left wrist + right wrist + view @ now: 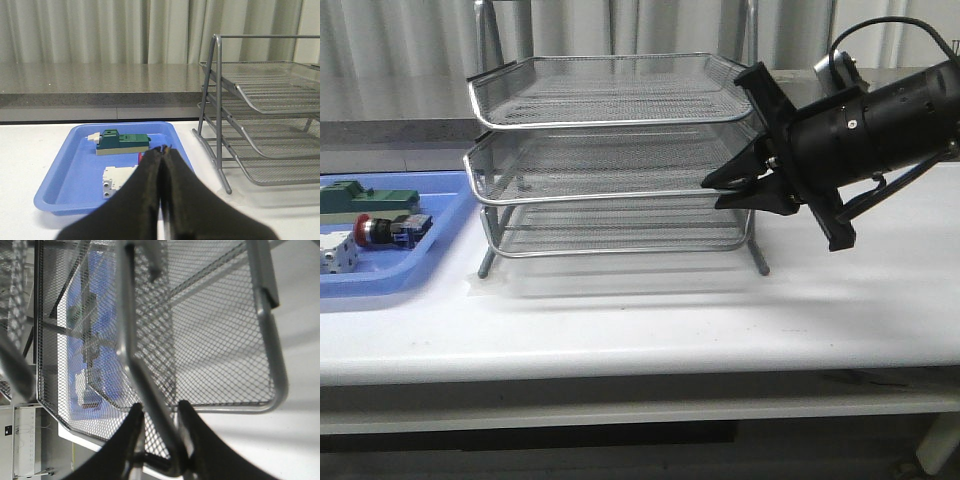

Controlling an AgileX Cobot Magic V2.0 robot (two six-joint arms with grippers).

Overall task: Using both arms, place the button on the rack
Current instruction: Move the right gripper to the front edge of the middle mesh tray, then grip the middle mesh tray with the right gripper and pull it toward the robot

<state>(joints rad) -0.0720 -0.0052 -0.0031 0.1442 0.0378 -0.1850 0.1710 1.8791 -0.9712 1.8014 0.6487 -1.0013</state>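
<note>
Three wire-mesh trays make up the rack [610, 150], which stands toward the middle of the white bench [650, 310] on thin metal legs, its trays stepped one above another. The right arm [890, 125] reaches in from the right, and the right tool [712, 192] is at the right front corner of the middle tray. In the right wrist view its fingers [131, 432] sit either side of the tray's rim wire [150, 405], closed on it as far as the close, blurred view lets me judge.

Left of the rack, a blue plastic tray [430, 255] lies flat on the bench, apart from the rack's legs. The button [388, 230] lies on its side in that tray, red head pointing left, with its blue and black body to the right. A green block [365, 197] lies just behind it, toward the far side of the tray, and a white block [338, 257] lies just nearer than it, at the tray's left.

The left tool [162, 150] shows only in its own wrist view, where its two black fingers [142, 190] are pressed together with nothing between them. It is held up in the air short of the blue tray, pointing toward it, and the button [139, 157] is almost wholly hidden behind the fingertips, only a sliver of red showing. The green block [122, 142] and the white block [116, 179] are both clear of the tool.
</note>
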